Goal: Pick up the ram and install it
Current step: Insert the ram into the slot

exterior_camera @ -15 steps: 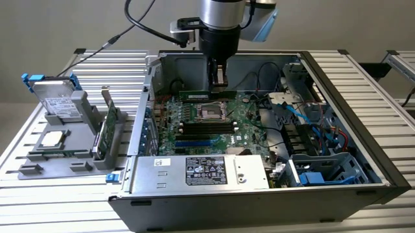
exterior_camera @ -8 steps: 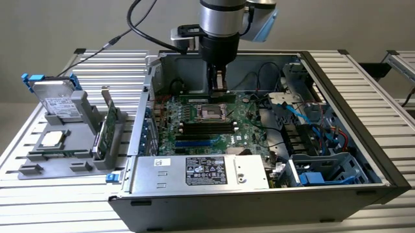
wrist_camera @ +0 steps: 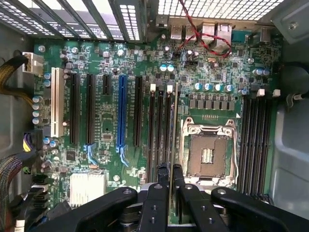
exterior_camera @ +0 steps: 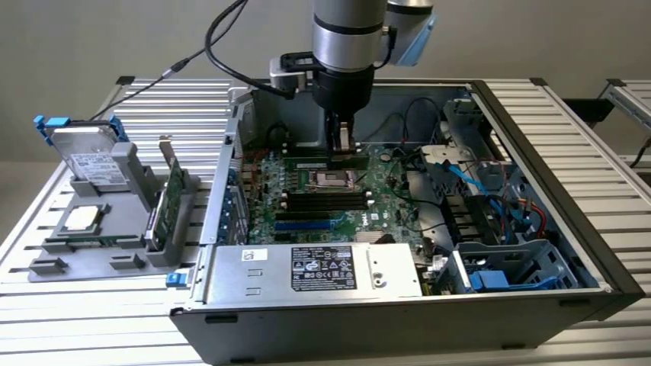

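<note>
A slatted aluminium table (exterior_camera: 91, 335) carries two things. An open computer case (exterior_camera: 386, 332) lies on its side across the middle and the exterior view's right, open face up. A grey rack (exterior_camera: 61, 263) sits on the slats just beside it, toward the exterior view's left.

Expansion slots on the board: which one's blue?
The long blue plastic slot, between a short black slot and a long black one. The rest are black, bar one white slot at the row's far end.
</note>
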